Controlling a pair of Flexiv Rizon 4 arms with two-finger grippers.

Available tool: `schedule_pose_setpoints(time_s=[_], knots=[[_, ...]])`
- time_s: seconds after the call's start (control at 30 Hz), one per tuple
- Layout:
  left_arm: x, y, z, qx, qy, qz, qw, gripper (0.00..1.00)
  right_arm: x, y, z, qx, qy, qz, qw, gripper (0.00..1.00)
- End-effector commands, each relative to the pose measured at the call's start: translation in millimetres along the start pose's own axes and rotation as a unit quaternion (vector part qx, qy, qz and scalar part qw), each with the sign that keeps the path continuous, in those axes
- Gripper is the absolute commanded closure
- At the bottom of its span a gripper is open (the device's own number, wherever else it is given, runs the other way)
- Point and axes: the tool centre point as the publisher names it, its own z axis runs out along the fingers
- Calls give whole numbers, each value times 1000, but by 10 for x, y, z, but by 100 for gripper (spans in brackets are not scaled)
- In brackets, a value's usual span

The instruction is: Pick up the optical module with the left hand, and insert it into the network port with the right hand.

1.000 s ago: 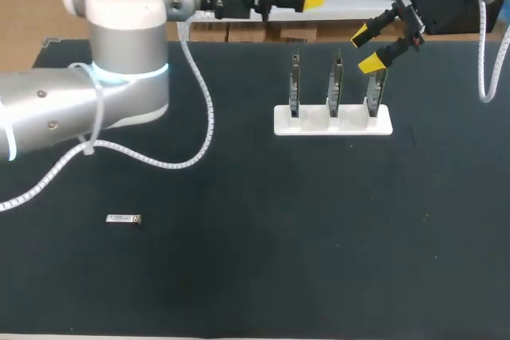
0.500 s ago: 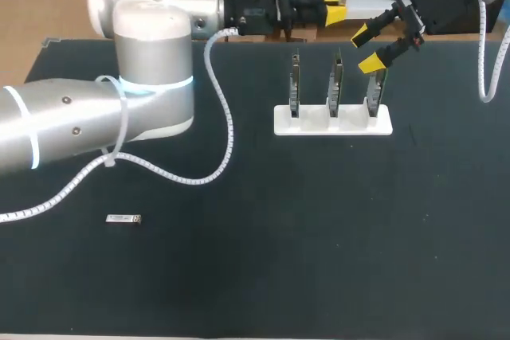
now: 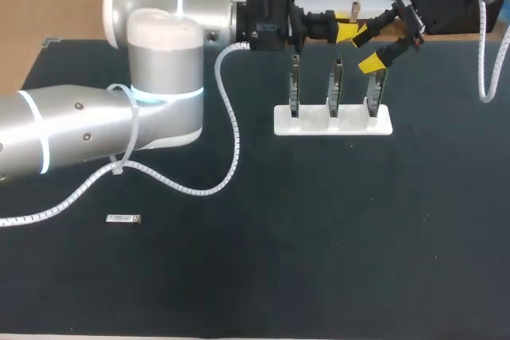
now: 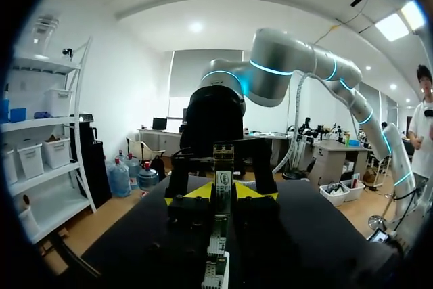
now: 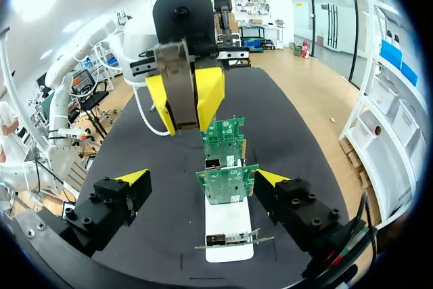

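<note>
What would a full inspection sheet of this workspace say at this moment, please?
Surface: dark table, flat.
Job's things: optical module lies near the left side, untouched; three network cards stand in a white stand.
Clutter: nothing seen.
Grippers: left gripper closed on a second optical module and right gripper open and empty, above the cards.
Cables: white coiled cable loops from my left arm; another hangs by my right.
Surroundings: shelves, desks and a person.

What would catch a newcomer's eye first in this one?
The left pincer hangs over the table's far edge, nearly meeting the open right pincer by the white stand holding three upright circuit boards. The small silver optical module lies alone at the near left, untouched.
</note>
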Motion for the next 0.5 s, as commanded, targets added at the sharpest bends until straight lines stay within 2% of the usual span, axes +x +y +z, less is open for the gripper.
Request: schedule_pose_setpoints(time_s=[0.03, 0.5], knots=[[49, -17, -33, 1, -2, -3, 1000, 100, 0, 9, 0, 1, 0, 0, 1000, 0], [198, -59, -155, 11, -8, -8, 1000, 100, 0, 9, 0, 1, 0, 0, 1000, 0]])
